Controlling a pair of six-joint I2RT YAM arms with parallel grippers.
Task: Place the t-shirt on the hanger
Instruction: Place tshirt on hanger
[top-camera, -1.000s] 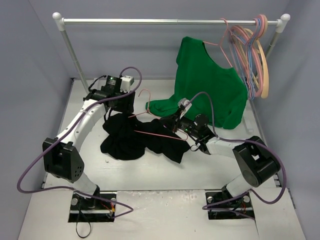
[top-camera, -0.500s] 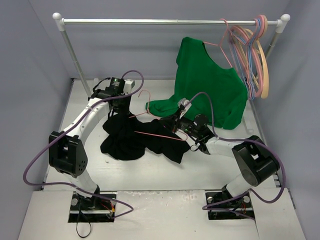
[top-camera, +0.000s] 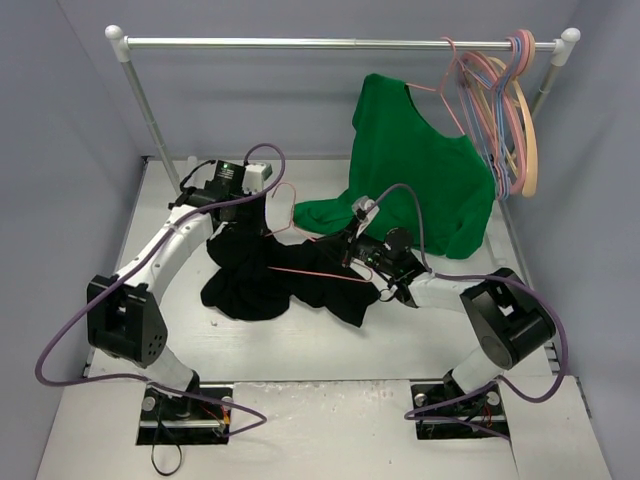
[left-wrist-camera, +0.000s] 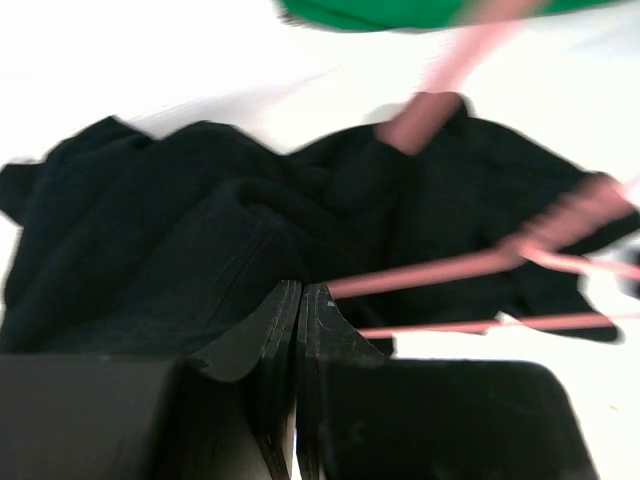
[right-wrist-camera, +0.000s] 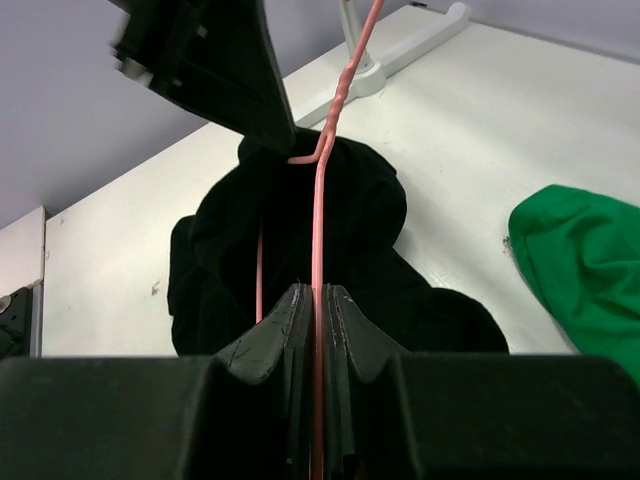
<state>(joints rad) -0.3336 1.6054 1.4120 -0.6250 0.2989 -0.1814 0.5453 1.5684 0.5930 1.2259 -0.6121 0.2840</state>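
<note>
The black t-shirt (top-camera: 262, 285) lies bunched on the table (top-camera: 300, 350), just beside the trailing hem of the green shirt (top-camera: 420, 170). The pink hanger (top-camera: 318, 271) has its left end inside the black cloth and the rest lying over it, and its hook (top-camera: 287, 192) rises close to that same hem.

The main risk, as I judge it, comes from the bunching. The cloth is so crumpled that no neck opening or bottom hem can be picked out. A pull from the side away from the green shirt may lift several layers at once, or none. Either way the rest of the wire would end up on top of the cloth and not inside it. The hanger is also thin and held at one spot only. If the cloth drags on it, it could twist in the grip or slip out. The hook is near enough to the green hem to snag it if the hanger swings that way.

The left gripper (left-wrist-camera: 300, 292), on the far side of the black cloth from the green shirt, has its jaws pressed together right at the dark fabric. A pink wire passes just beside its fingertips. I cannot tell whether a fold is actually pinched between them. The right gripper (right-wrist-camera: 318, 292), on the side nearer the green shirt, has its jaws drawn narrow and clamped on the hanger wire. That wire runs straight out between them toward the black cloth.
</note>
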